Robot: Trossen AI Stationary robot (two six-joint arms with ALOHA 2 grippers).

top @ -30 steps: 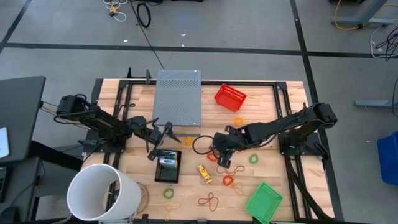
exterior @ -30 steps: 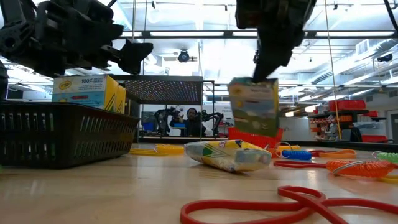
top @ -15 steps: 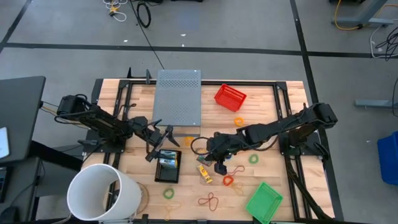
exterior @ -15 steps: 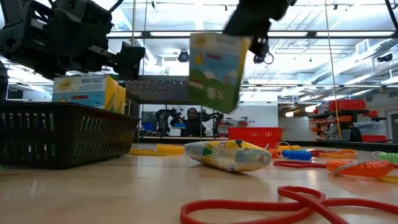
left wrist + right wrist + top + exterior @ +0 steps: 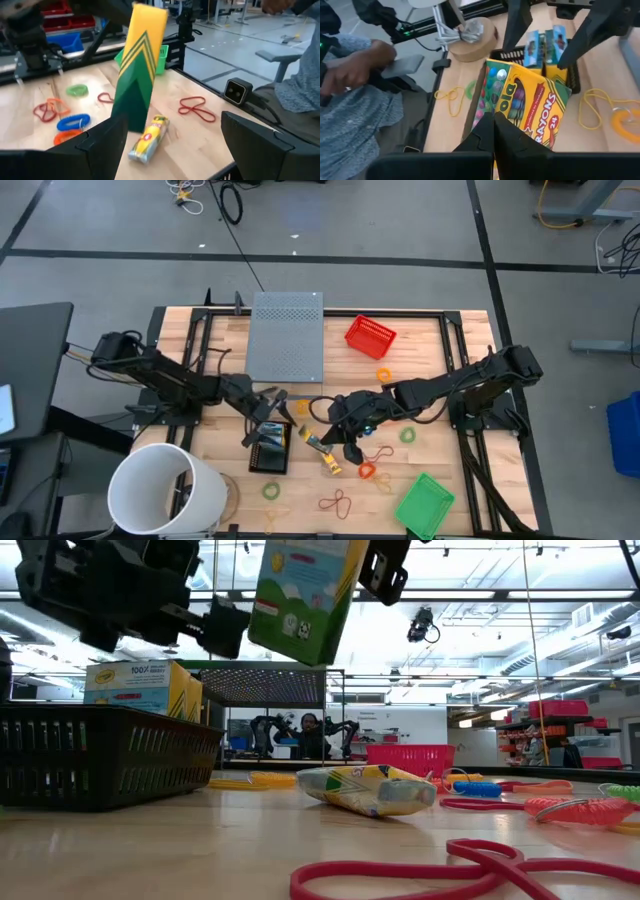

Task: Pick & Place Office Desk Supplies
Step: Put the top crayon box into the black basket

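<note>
My right gripper (image 5: 328, 428) is shut on a yellow-and-green crayon box (image 5: 305, 595), held in the air just right of the black basket (image 5: 270, 452). The same box shows up close in the right wrist view (image 5: 530, 107). The basket holds other crayon boxes (image 5: 140, 687). My left gripper (image 5: 172, 150) hovers over the basket, open and pointing at the held box (image 5: 140, 65), which stands beyond its fingertips. Another crayon box (image 5: 370, 790) lies flat on the table under the held one. Rubber bands (image 5: 340, 502) lie scattered to the right. My right gripper pinches the crayon box between its two fingers at one end (image 5: 496, 119), near a corner. It comes from the table's right side, slanting downward. The box is lifted clear of the table and hangs tilted below and to the left of the fingers (image 5: 385, 565).
A big white bucket (image 5: 160, 490) stands at the near left, with a tape roll (image 5: 475, 32) beside it. A grey perforated panel (image 5: 285, 335) and a red basket (image 5: 370, 335) stand at the far side, a green basket (image 5: 423, 502) at the near right. A seated person (image 5: 355, 100) is beyond the near edge.
My right gripper has carried the crayon box up and toward the table's left, tipping as it went; the box has risen well clear of the table and now tilts. My left gripper has swung toward the near edge and the held box, staying open.
</note>
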